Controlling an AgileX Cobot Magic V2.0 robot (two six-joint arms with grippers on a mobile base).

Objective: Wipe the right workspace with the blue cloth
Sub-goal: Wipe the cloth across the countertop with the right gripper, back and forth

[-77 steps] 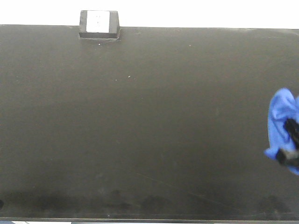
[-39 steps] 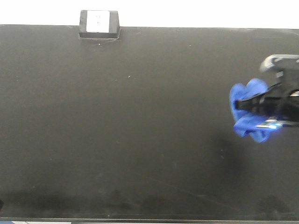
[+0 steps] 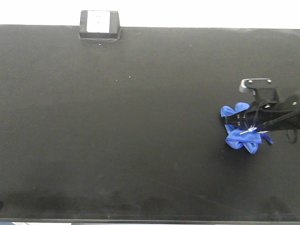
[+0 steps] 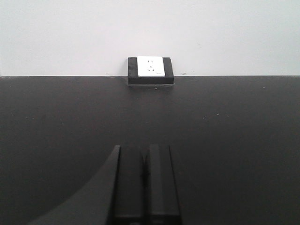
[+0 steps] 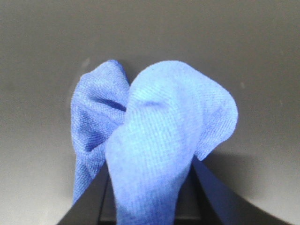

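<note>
While inside right tool [image 3: 236, 124], blue cloth [image 3: 244, 139].

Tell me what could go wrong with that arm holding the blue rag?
The blue cloth is bunched in the right gripper, so only a small patch may touch the right workspace, leaving areas unwiped. Dragging might tug it loose. A long sweep could bump the black box at the far edge.
</note>
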